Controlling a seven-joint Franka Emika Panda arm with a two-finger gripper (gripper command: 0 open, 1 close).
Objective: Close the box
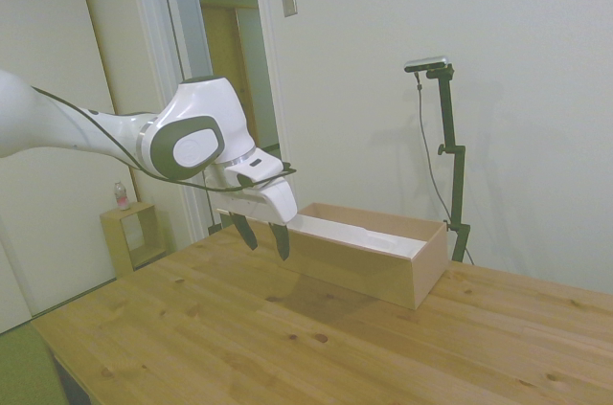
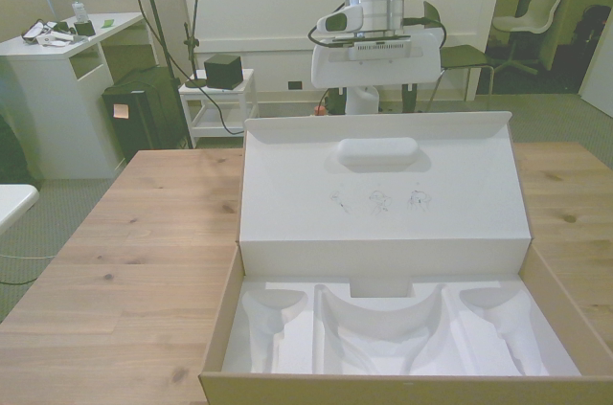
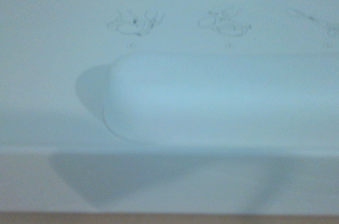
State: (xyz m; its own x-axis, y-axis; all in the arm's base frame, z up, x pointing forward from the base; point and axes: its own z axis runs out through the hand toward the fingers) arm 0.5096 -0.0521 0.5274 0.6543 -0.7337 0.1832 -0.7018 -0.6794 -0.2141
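In the side view, the white arm [image 1: 86, 127] is seen reaching in from the left, and the gripper [image 1: 262, 236] is held above the wooden table [image 1: 287, 348], at the free edge of the lid [image 1: 326, 229]. Its two dark fingers [image 1: 281, 241] are pointed downward with a clear gap between them, so the jaws are open and nothing is held. Whether the fingers touch the lid edge cannot be told. Further right, the box [image 1: 369, 266] is set on the table, its long light-brown wall turned toward the camera.

In the front view, bare table [image 2: 144, 252] is seen on the front view's left. In the middle, the box [image 2: 230, 328] is shown open, with white moulded compartments inside. The lid [image 2: 383, 194] is raised behind them, white face forward, with an oval bulge [image 2: 377, 150] near its upper edge and small drawings below it. Above that edge, the gripper's white body and its dark fingers are visible.

In the wrist view, the oval bulge [image 3: 222, 97] and the drawings [image 3: 135, 24] are seen close and blurred.
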